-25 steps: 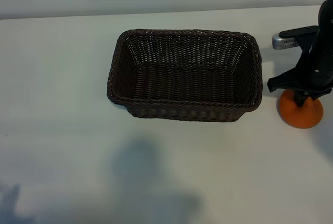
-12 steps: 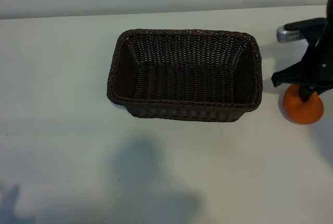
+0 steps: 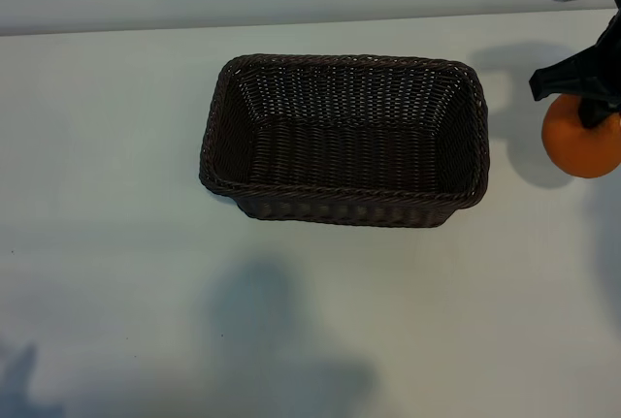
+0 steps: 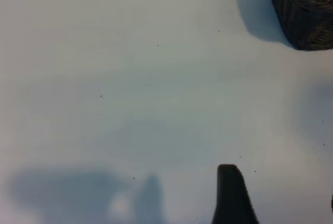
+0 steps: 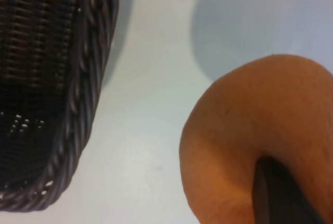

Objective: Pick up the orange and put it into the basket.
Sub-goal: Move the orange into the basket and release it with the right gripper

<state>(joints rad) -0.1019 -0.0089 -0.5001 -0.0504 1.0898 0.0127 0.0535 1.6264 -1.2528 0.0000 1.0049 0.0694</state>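
right gripper (image 3: 588,115) – fingers clamp orange (image 3: 580,142) | beside basket (image 3: 344,205) – lifted

The basket (image 3: 344,142) stands alone mid-table (image 3: 116,243), its mouth open from above, with only its braided rim as a barrier. Bare tabletop lies on every side of it. At the table's right edge the right gripper (image 3: 590,98) holds the orange (image 3: 580,139) off the surface, an open strip separating it from the basket's right wall.

My exterior view looks steeply down on the desk (image 3: 116,243). My left wrist view looks down on it from well above; my right wrist view sits very close. All three catch the basket (image 3: 344,142).
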